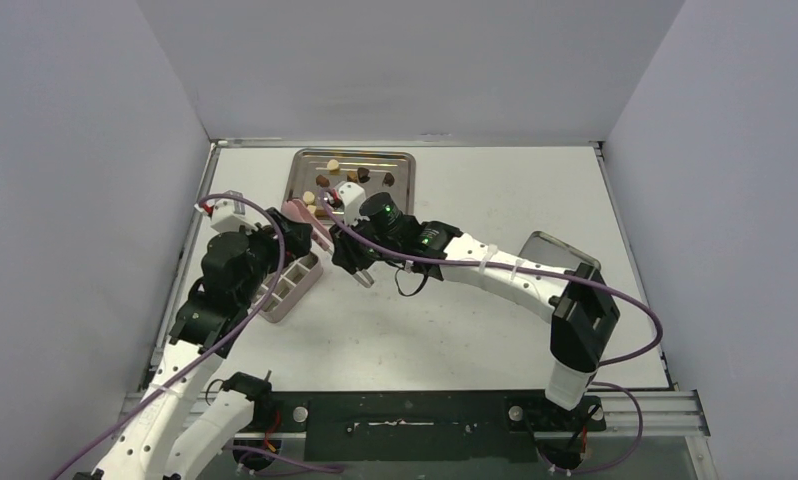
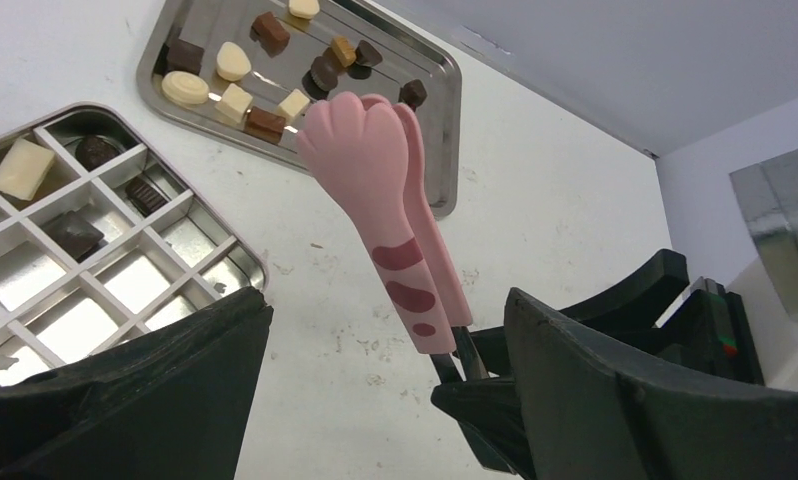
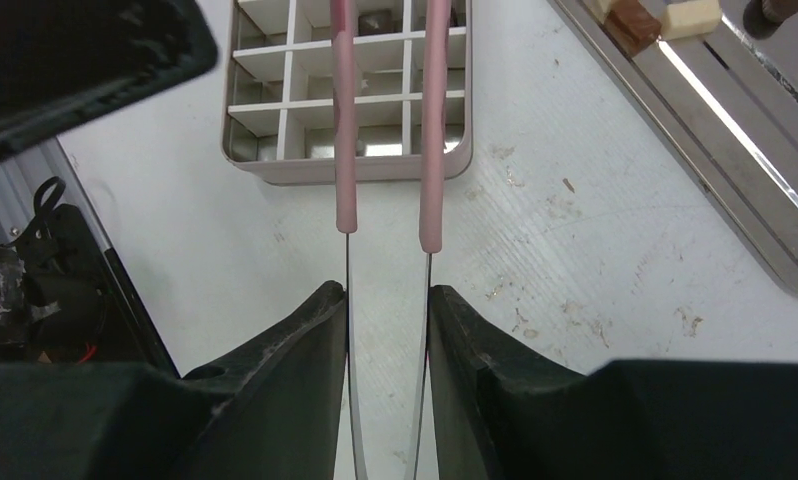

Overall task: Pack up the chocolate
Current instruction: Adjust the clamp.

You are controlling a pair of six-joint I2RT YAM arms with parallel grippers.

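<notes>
Chocolate [image 2: 233,62] lies mostly on the steel tray [image 2: 415,60] at the upper left of the left wrist view, about 12 small pieces in dark brown, mid brown and cream, some blocky, some rounded. 4 more sit in separate cells of the gridded box [image 2: 175,210] at the left edge.

The right gripper [image 3: 387,300] is clamped on the thin metal arms of the pink tongs [image 2: 365,160], whose soft paw-shaped tips hang close together above the tray's near rim, with nothing seen between them. The left gripper [image 2: 387,300] is spread wide and holds nothing.

Packing looks partly done. The next pick likely calls for easing the squeeze, lowering the tips around 1 piece, then closing gently, as the pieces look smooth and easy to nudge on polished steel.
</notes>
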